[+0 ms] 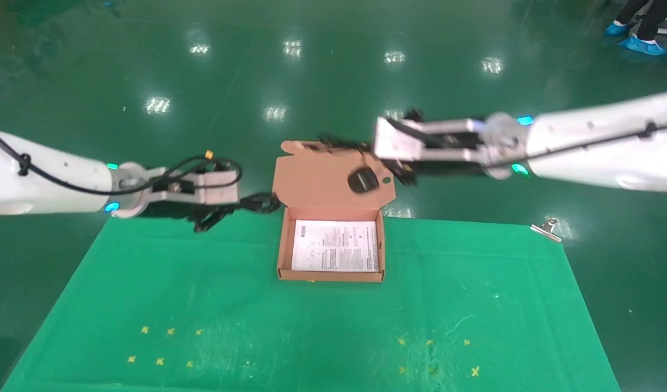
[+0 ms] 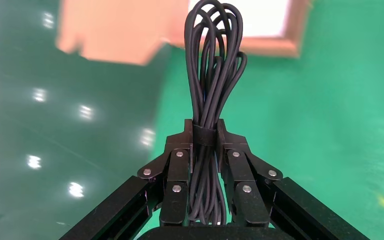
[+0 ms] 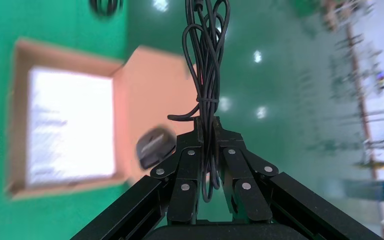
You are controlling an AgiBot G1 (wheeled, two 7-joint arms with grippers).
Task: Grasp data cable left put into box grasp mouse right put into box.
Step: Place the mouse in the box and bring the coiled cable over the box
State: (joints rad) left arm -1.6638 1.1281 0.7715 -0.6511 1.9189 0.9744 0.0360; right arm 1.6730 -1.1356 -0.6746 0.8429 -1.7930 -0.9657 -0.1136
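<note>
Overhead, the data cable (image 1: 260, 202) is seen held out from the tip of the left gripper (image 1: 224, 209), its black loops reaching toward the left edge of the box (image 1: 331, 275) and hanging above the far edge of the green mat (image 1: 148, 283). The left arm is stretched in from the left, roughly level. The right gripper (image 1: 401, 174) is held over the open flap lid (image 1: 317, 179), with the mouse (image 1: 363, 179) hanging just beside it in front of the flap, a dark oval with a paler patch; its thin cord (image 1: 339, 144) trails along the flap's top edge. The right arm is reached in from the right. A white printed sheet (image 1: 336, 245) is seen lying in the box bottom.

From the left wrist, the data cable (image 2: 211, 95) is shown pinched between the two fingers (image 2: 229, 137) of the left gripper (image 2: 206, 135), clamped at its strap, the long flat loops sticking out past the tips toward the box (image 2: 275, 45).

From the right wrist, the right gripper (image 3: 207, 132) is seen closed on the mouse's bundled cord (image 3: 206, 55), which runs on beyond the tips. The mouse (image 3: 156, 146) is seen beside the fingers (image 3: 186, 150), over the flap, with the box (image 3: 17, 120) below.
</note>
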